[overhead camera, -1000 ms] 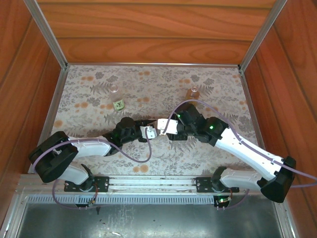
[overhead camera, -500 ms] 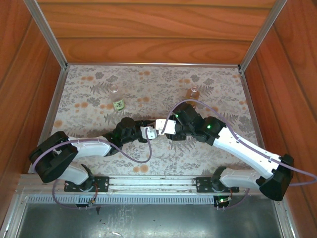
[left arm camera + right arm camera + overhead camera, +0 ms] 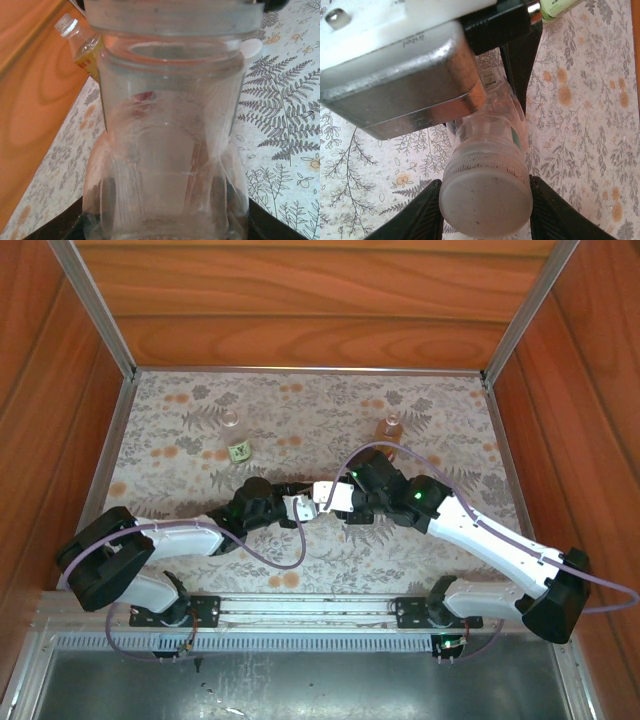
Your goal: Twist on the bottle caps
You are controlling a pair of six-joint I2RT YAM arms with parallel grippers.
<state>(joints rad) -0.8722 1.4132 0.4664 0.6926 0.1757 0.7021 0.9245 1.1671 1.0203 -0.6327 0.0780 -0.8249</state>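
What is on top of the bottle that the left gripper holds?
A white cap sits on the neck of the bottle, with the right gripper around it. The cap covers the mouth and threads, so how far it is screwed on cannot be seen.

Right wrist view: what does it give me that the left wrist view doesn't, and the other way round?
Right wrist, not left wrist: a silver camera housing, and a green-labelled bottle at the top edge. Left wrist, not right wrist: the yellow-labelled bottle. Both: the clear bottle, its white cap, black fingers of the right claw against both sides of the cap, the wood wall, the patterned mat.
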